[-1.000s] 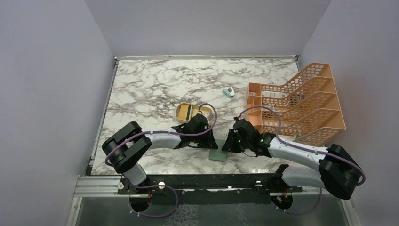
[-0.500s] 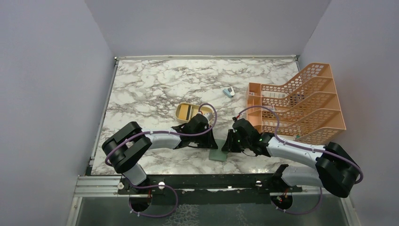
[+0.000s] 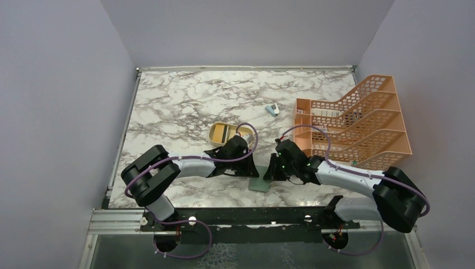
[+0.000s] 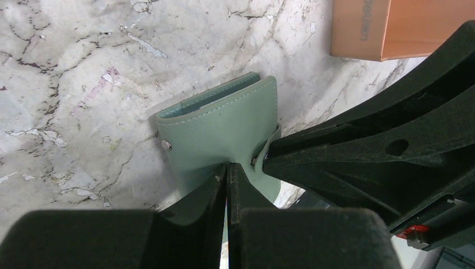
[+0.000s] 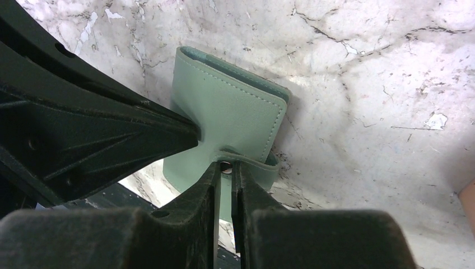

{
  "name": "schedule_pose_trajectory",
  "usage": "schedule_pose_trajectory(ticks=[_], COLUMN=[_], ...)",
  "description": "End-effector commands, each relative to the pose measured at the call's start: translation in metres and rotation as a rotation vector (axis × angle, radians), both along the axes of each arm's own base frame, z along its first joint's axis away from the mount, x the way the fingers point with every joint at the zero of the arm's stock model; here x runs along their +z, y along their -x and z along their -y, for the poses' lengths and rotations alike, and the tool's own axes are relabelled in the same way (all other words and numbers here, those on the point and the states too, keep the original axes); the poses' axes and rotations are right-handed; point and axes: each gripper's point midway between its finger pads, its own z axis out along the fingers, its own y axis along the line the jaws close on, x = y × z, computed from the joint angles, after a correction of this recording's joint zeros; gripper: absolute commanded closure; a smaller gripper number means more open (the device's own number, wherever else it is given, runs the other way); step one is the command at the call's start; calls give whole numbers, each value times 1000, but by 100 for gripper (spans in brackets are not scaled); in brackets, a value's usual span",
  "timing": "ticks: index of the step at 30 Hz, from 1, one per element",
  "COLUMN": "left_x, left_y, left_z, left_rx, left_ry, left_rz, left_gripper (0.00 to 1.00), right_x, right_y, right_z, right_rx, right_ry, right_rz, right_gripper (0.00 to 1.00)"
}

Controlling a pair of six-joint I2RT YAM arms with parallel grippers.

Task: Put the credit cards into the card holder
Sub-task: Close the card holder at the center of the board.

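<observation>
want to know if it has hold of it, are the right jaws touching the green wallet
Touching. The right wrist view shows the right gripper with its jaws slightly apart on the snap strap of the wallet, a narrow gap visible.

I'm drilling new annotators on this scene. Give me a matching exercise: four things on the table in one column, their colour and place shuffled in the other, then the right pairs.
Things
1. card holder
2. oval dish
3. file rack
4. small gadget

Colour and place
A. orange, on the table's right side
B. blue and white, just left of the rack's far end
C. grey-green, pinched by the left gripper, with the right gripper at its strap
D. tan, just beyond the left arm's wrist

Pairs: 1-C, 2-D, 3-A, 4-B
</observation>
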Motion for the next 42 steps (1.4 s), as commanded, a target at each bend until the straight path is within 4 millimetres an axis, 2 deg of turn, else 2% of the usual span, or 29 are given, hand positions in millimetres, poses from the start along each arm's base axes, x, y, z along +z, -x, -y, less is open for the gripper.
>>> schedule_pose_trajectory(ticks=[1, 9, 23, 35, 42], left_x=[-21, -22, -22, -20, -21], left_y=[13, 14, 15, 17, 17], left_z=[-12, -11, -11, -12, -12], left_rx=[-2, -6, -5, -5, -4], left_ry=[-74, -74, -73, -70, -71], left_rz=[-27, -32, -31, -26, -26], left_gripper=[91, 92, 92, 91, 92], right_x=[6, 15, 23, 2, 3], right_y=[-3, -2, -3, -4, -10], right_z=[-19, -26, -24, -2, 7], right_rx=[33, 38, 18, -22, -33], right_ry=[-60, -99, -115, 25, 85], right_rz=[-1, -8, 6, -11, 15], right_gripper=[90, 91, 90, 90, 91])
